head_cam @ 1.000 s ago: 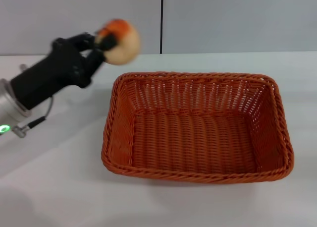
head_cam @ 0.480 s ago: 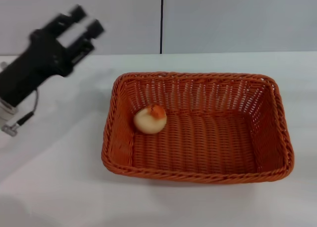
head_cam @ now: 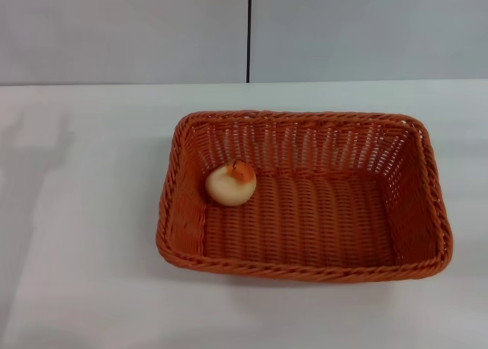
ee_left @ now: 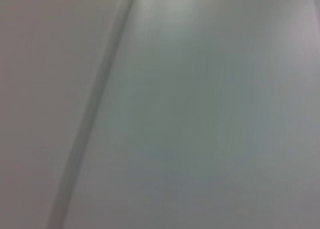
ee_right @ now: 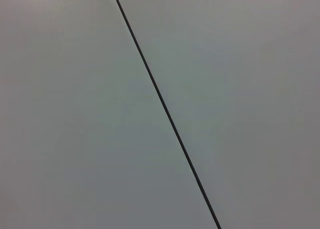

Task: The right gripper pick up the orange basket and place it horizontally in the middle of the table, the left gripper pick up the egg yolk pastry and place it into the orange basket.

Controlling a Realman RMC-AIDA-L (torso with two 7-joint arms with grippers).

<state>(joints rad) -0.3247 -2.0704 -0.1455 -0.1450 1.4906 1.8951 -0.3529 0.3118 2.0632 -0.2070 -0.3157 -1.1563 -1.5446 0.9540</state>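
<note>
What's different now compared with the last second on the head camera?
The black left gripper, which held the small round cream egg yolk pastry above the table's left side, let it go into the large orange woven basket and pulled out of view. The pastry lies near the basket's left wall, unmoved since landing. The basket stayed put.

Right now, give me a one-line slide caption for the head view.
Egg yolk pastry resting inside the orange basket on the white table, no arms in view.
</note>
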